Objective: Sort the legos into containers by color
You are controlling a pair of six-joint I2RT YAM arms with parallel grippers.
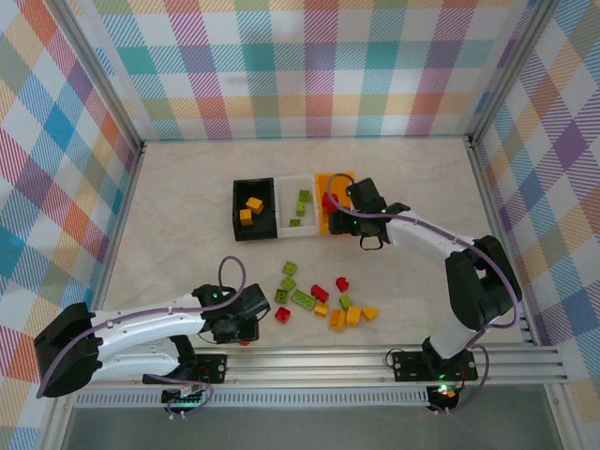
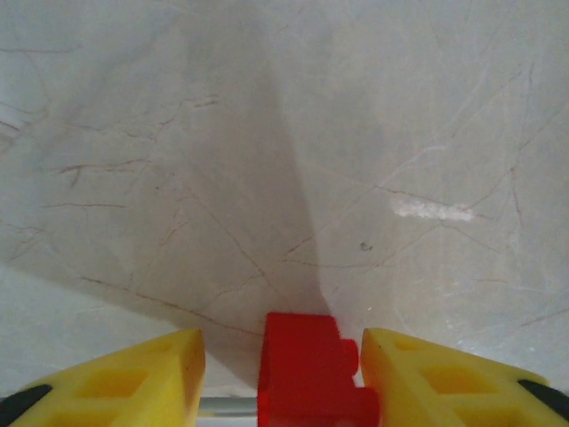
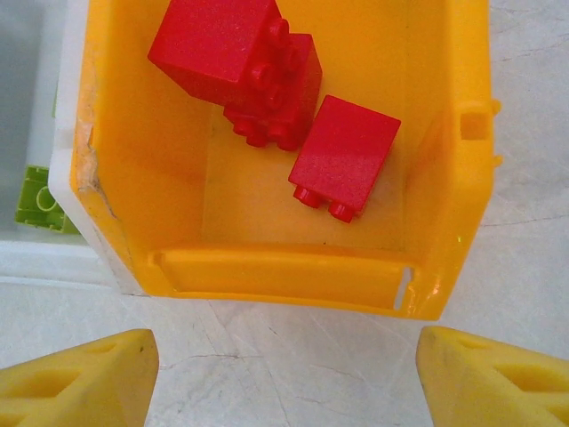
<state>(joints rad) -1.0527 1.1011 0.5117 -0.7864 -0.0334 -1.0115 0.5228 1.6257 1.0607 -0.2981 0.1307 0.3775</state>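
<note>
- Right at your left wrist lens, the left pincer (image 2: 283, 382) stands narrow, one yellow finger (image 2: 133, 378) at the lower left of the frame and the other at the lower right.
- Between those fingers sits a red brick (image 2: 307, 374). The right-hand finger touches its studded side, and a sliver of bench (image 2: 267, 133) shows beside the left-hand one. You cannot tell whether the brick is truly clamped.
- Beyond the brick, pale scratched bench runs to the top of that frame.
- Your right pincer (image 3: 284, 382) stands wide with nothing between its tips, one in each lower corner of the right wrist frame and bare bench between them.
- Just above those tips lies the orange bin (image 3: 444, 133), with red bricks (image 3: 345, 156) inside, two of them overlapping in its upper part.
- Touching its left wall is the white bin (image 1: 298, 183), holding lime bricks (image 1: 303, 196).
- From above, the black bin (image 1: 236, 211) stands at the left end of the row, with two yellow-orange bricks (image 1: 254, 203) in it.
- Loose bricks (image 1: 320, 292) in lime, red and yellow-orange lie scattered at lower centre of the overhead frame, well apart from the bins, and one red piece (image 1: 282, 314) lies at the left edge of the scatter.
</note>
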